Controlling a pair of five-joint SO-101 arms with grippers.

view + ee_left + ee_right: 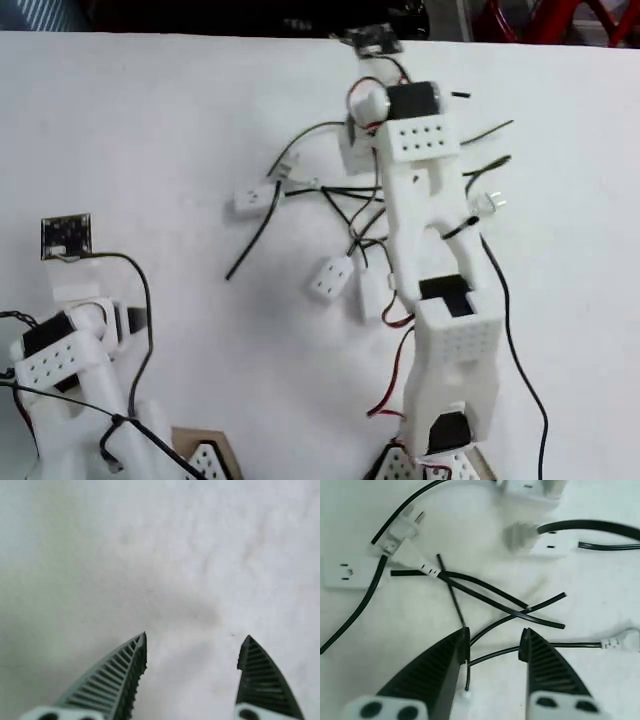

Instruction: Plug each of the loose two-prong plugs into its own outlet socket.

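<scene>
The right tool (494,635), jaws apart, is held above a tangle of thin black cords (485,592) at the far middle of the white counter (395,630), where a small white two-prong plug (402,527) lies close beside a flat white outlet socket (345,572). The plug's body is best gripped squarely, prongs left free. The left tool (195,645), likewise apart, is over a bare patch.

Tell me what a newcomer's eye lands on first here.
The tangle of black cords and white outlet sockets mid-table stands out first, with the right arm stretched over it. The right gripper hangs open above the cords, while the left gripper is open over bare table.
</scene>
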